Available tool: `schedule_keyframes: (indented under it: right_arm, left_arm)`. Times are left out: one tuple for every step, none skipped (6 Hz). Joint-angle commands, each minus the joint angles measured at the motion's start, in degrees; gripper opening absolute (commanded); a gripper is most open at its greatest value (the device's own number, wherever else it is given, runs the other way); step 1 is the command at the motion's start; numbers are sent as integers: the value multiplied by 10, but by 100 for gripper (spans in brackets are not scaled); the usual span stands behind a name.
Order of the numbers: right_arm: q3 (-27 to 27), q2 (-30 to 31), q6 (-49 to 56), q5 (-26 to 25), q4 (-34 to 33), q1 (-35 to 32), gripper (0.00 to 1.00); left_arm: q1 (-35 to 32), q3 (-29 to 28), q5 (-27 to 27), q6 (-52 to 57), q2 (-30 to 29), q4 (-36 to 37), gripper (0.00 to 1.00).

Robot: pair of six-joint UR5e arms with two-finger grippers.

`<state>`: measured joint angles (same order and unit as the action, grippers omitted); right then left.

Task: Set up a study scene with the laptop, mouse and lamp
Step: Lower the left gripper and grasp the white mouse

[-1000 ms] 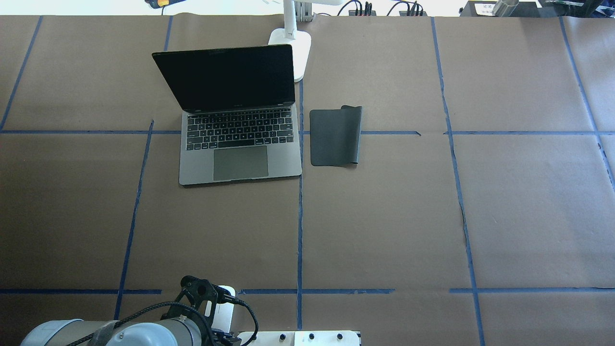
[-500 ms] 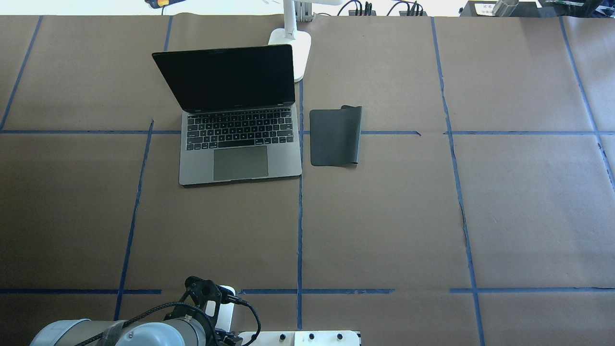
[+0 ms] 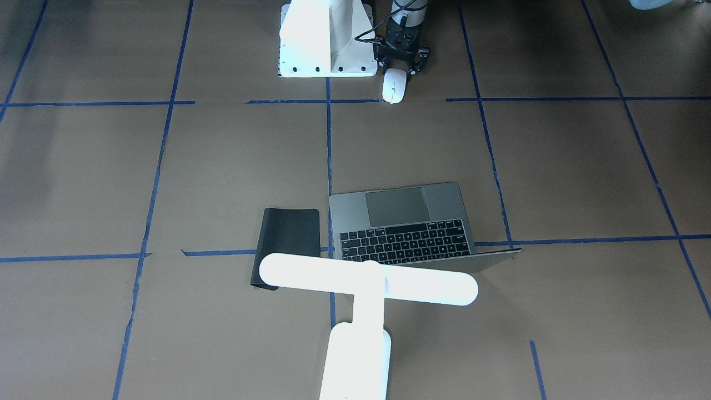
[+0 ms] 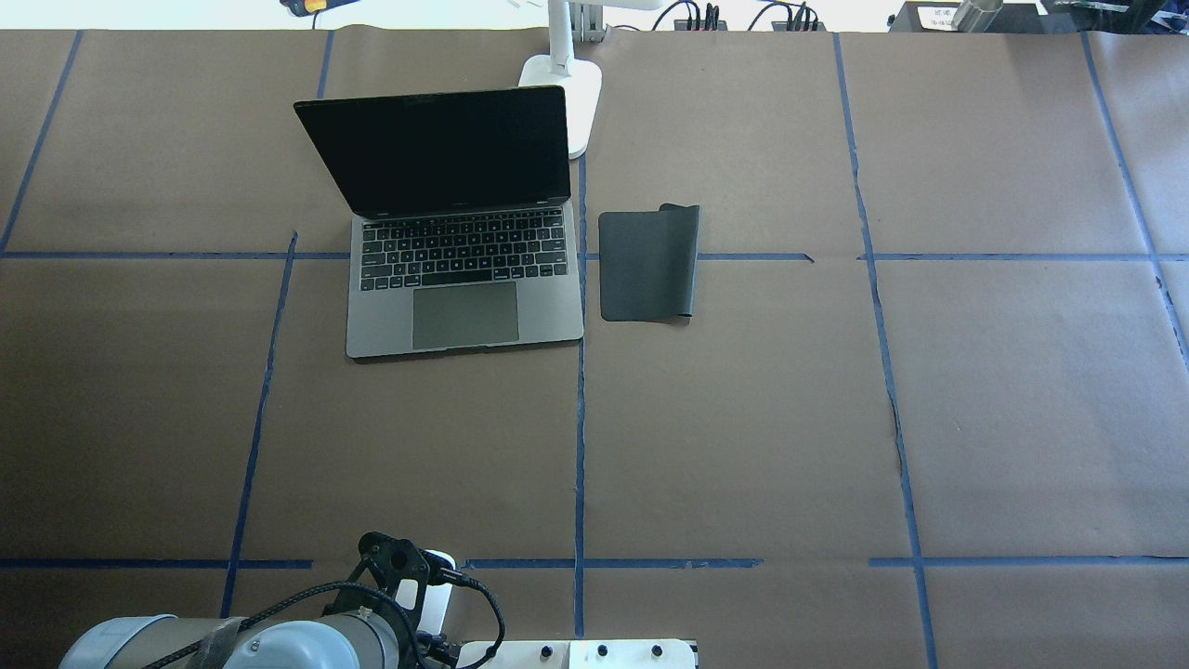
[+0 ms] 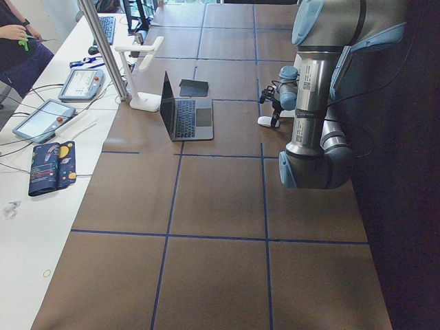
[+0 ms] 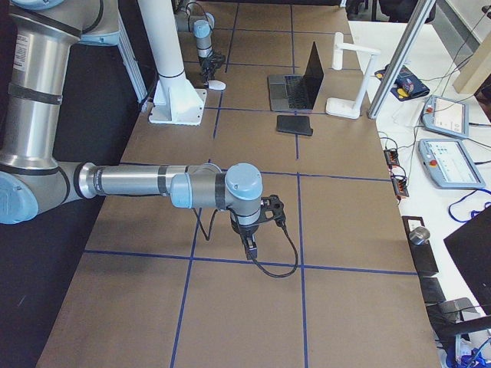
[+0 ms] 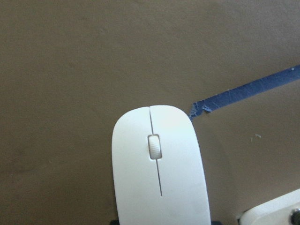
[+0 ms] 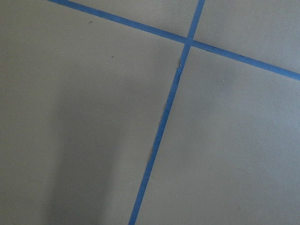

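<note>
The white mouse (image 3: 392, 89) lies on the brown table next to the white pedestal. It fills the lower middle of the left wrist view (image 7: 159, 173). My left gripper (image 3: 399, 68) is down over its rear end, and dark jaw tips are at both of its sides, but it is still closing on it. The open grey laptop (image 4: 464, 279) sits at the far centre-left. The white lamp (image 3: 366, 280) stands behind the laptop's right corner. My right gripper (image 6: 249, 244) hangs well above bare table, far from these things. I cannot tell if it is open or shut.
A black mat (image 4: 647, 263) lies flat just right of the laptop, its right edge folded over. The white bolted pedestal (image 3: 325, 39) stands beside the mouse. Blue tape lines (image 8: 159, 126) cross the table. Tablets and cables lie beyond the far edge.
My left arm has lowered slightly over the mouse. The laptop, lamp and mat have not moved.
</note>
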<state>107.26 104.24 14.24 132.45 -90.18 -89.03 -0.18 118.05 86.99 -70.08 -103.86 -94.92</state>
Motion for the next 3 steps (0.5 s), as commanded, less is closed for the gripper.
schedule_keyframes:
  right_arm:
    - [-1, -1, 0, 0, 0, 0, 100]
    - [0, -2, -1, -1, 0, 0, 100]
    - [0, -1, -1, 0, 0, 0, 100]
  left_arm:
    - [-1, 0, 0, 0, -1, 0, 67]
    - [-3, 1, 0, 0, -1, 0, 42]
    - [-12, 6, 0, 1, -1, 0, 19]
